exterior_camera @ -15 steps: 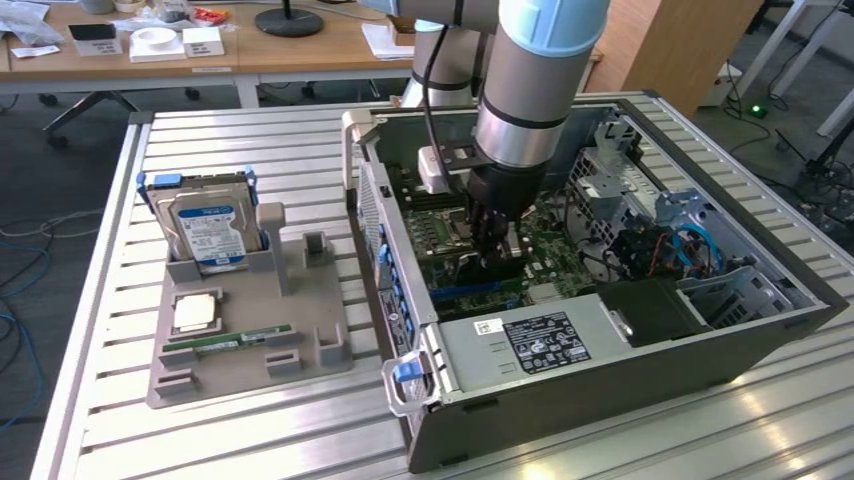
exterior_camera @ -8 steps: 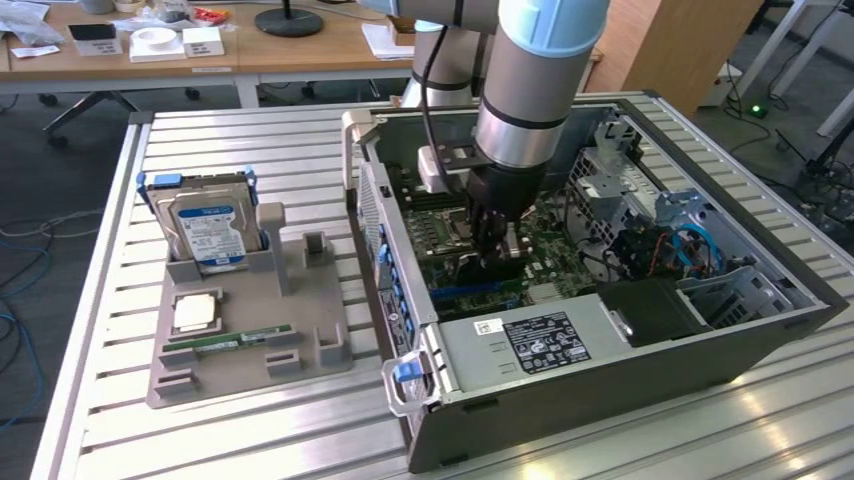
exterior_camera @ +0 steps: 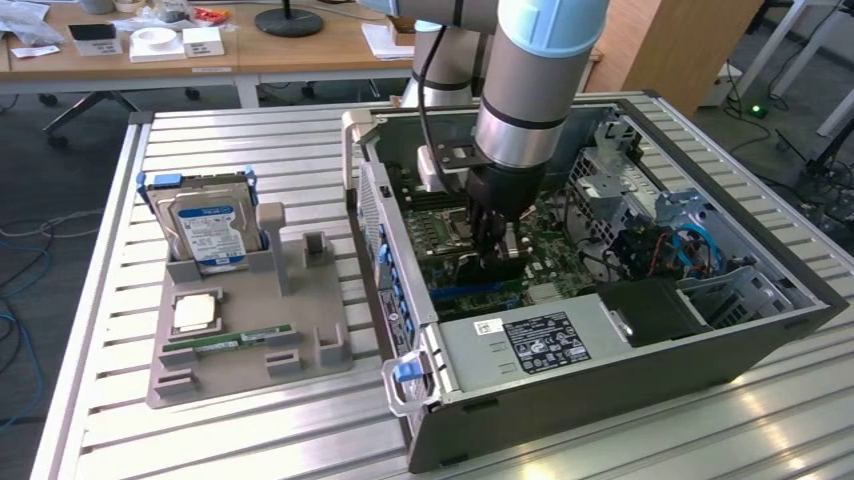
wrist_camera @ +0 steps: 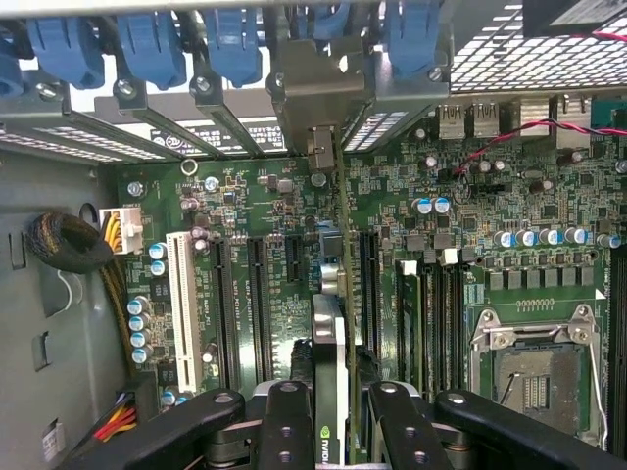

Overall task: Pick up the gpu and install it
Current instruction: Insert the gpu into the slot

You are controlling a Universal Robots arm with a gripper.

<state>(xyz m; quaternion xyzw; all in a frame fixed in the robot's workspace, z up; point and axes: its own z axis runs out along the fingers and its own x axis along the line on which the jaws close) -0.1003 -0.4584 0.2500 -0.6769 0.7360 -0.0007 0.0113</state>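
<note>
The gpu is seen edge-on, a slim dark card with a silvery bracket end near the case's rear slots. My gripper is shut on it, one black finger on each side. The card stands upright over the green motherboard, lined up among the black expansion slots; I cannot tell whether its edge is seated. In the exterior view the gripper reaches straight down into the open computer case, with the gpu dark at its tip.
A grey parts fixture stands to the exterior view's left of the case, holding a hard drive, a small processor chip and a green memory stick. Blue slot latches, a white slot and the processor socket surround the card.
</note>
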